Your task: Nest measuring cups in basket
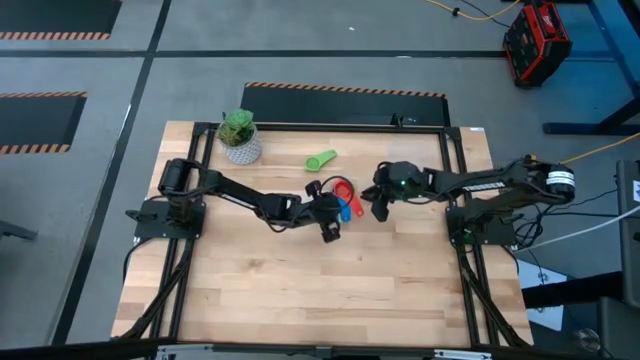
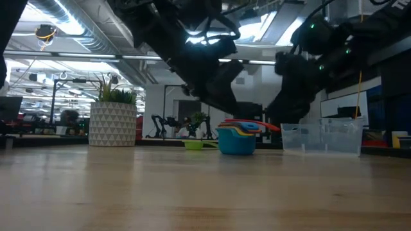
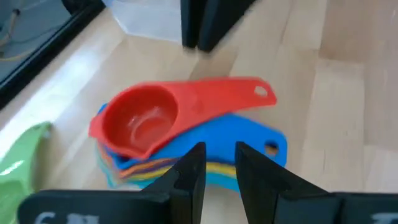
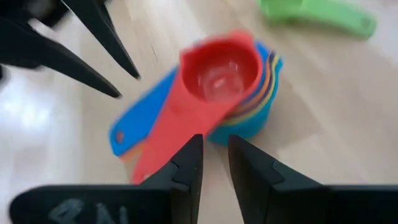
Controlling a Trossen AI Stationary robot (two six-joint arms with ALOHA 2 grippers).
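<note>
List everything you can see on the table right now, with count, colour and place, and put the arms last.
Nested stack of plastic measuring cups: one stack, red cup on top, blue at the bottom, yellow and orange edges between; mid-table between the grippers.
Loose green plastic measuring cup: one, green, far side of the table, apart from the stack.
Clear plastic basket: one, nearly colourless, beside the stack in the low view; nothing visible in it.
Potted plant: one, green in a white patterned pot, far left corner.
Wooden table: one, light wood.
Left gripper: dark, fingers narrowly apart, empty, beside the stack.
Right gripper: dark, narrowly apart, empty, on the stack's other side.
</note>
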